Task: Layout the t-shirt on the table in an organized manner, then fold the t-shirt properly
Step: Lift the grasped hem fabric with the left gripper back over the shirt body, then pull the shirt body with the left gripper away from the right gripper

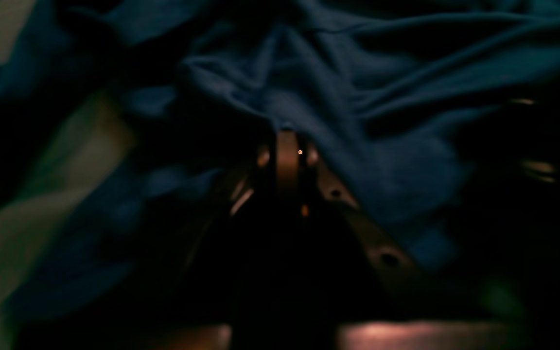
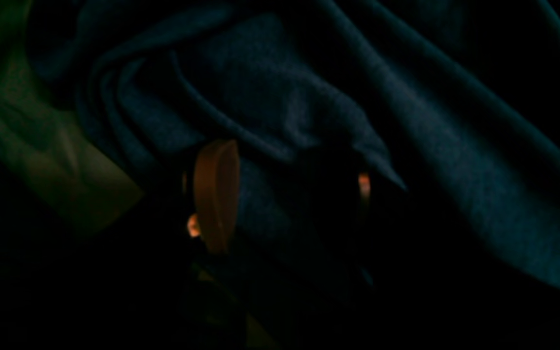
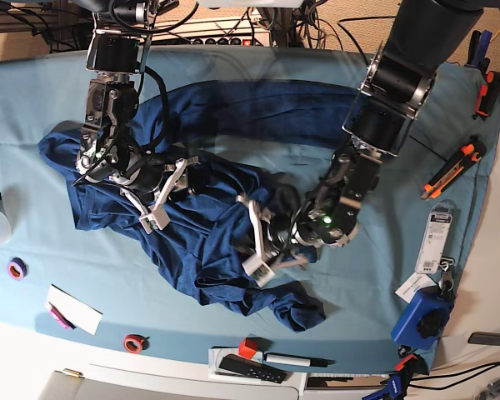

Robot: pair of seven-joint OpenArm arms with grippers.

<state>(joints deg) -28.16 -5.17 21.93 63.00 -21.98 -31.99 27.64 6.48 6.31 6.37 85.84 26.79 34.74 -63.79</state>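
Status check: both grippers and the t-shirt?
Left gripper shut on t-shirt fold. Right gripper open, fabric between the jaws. Shirt crumpled on table, nothing laid out.

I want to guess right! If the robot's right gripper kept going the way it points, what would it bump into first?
Probably the t-shirt: the right gripper stands open with dark blue folds bunched right ahead of its fingers, though depth is hard to judge.
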